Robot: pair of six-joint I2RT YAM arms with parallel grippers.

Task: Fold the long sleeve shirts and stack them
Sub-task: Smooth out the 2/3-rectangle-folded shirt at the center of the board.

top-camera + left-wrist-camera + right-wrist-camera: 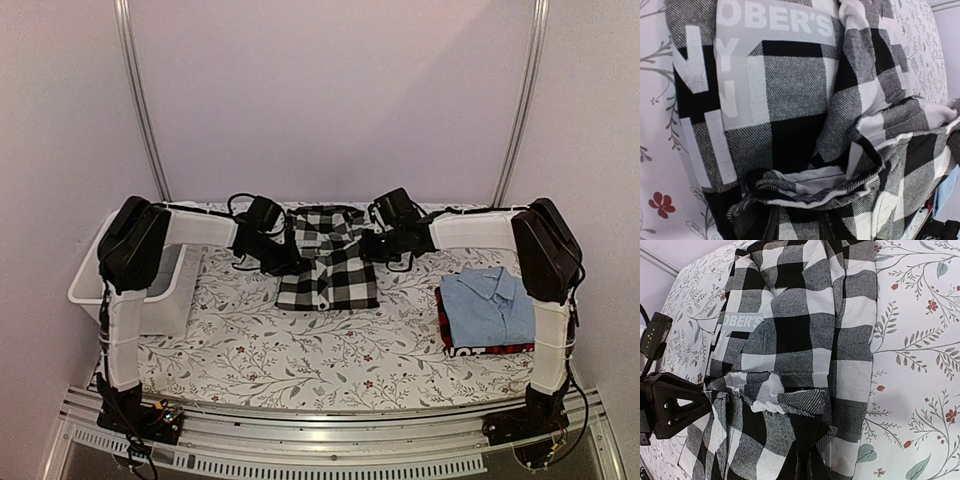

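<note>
The checked shirt point(327, 262) is being folded. It is laid at the middle of the table point(300, 360), toward the far side, already partly doubled over. It is held at its far half from one side: a bunched fold lies under the part-open left claw point(800, 229), and the right claw point(805, 466) is closed on a turned-up edge. For the next move, it is judged that the right claw must let go, and both claws must then close anew on the cloth. The white lettering is shown only in the wrist views. The blue shirt point(488, 303), stacked on the red-and-black shirt point(490, 349), and the white tub point(95, 285) are seen whole only from above.
</note>
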